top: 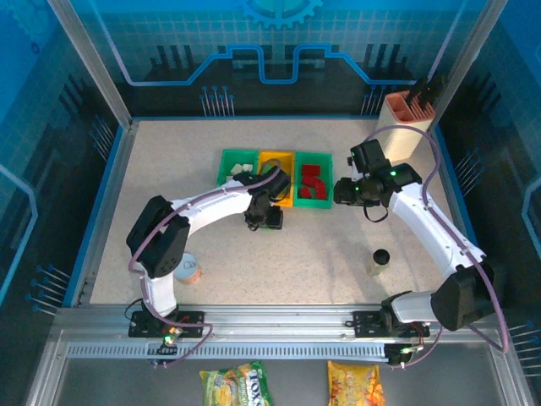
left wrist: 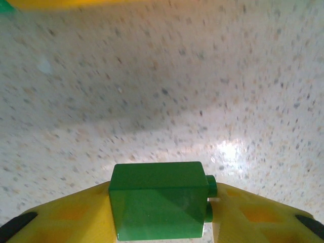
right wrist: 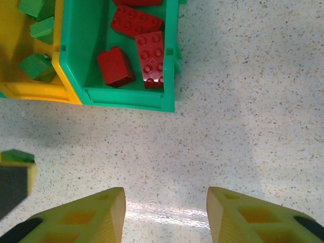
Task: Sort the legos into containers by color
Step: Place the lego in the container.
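Left gripper (left wrist: pixel 162 217) pinching a green lego (left wrist: pixel 159 202), over speckled counter (left wrist: pixel 162 91); orange-yellow bin (left wrist: pixel 76 3) rim ahead of it. Right gripper (right wrist: pixel 166 215) spread, bare counter between its fingers. Ahead-left of it: green bin (right wrist: pixel 126 98) holding red legos (right wrist: pixel 149 58), touching the orange-yellow bin with green legos (right wrist: pixel 36 67).

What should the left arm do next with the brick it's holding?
Probably carry it forward over the orange-yellow bin and release. The left gripper is shut on a green brick just short of that bin, which already holds green bricks; the red bricks sit in the green bin beside it.
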You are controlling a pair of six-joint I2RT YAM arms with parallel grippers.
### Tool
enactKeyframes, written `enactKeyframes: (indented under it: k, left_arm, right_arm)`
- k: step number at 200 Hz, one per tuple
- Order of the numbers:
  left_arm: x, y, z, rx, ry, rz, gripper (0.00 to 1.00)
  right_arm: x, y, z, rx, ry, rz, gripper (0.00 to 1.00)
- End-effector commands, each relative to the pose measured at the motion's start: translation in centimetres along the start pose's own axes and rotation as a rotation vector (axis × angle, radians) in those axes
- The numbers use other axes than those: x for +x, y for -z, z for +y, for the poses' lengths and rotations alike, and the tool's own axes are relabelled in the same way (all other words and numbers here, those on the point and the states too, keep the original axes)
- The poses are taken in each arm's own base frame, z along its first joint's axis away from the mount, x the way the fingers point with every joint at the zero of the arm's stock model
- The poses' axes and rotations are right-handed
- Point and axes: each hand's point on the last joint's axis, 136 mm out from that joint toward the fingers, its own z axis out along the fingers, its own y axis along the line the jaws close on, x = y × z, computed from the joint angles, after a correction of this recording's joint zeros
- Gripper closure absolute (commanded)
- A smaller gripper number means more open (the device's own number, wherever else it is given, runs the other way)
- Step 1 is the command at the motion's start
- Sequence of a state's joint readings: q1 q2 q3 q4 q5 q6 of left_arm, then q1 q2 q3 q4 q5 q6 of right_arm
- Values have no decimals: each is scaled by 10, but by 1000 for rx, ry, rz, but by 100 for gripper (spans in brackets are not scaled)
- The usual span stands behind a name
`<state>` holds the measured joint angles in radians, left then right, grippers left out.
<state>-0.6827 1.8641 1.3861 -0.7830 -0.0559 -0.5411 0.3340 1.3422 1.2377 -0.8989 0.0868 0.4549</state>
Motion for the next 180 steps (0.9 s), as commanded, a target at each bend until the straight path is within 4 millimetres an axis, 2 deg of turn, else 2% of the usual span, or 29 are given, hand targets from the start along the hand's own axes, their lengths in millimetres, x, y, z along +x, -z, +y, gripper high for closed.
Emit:
enactKeyframes:
  k: [1, 56, 130, 180]
  left_arm:
    - [-25, 24, 5, 19, -23, -57, 53]
    - [-96, 45, 5, 48, -9, -177, 53]
    - [-178, 45, -8, 107, 1, -336, 53]
    - [-218, 31, -12, 152, 11, -393, 53]
  right_arm:
    - [9, 7, -3, 17, 1, 4, 53]
    - [9, 13, -4, 23, 2, -6, 53]
    - [9, 20, -6, 30, 1, -12, 53]
    - [12, 30, -13, 59, 9, -23, 53]
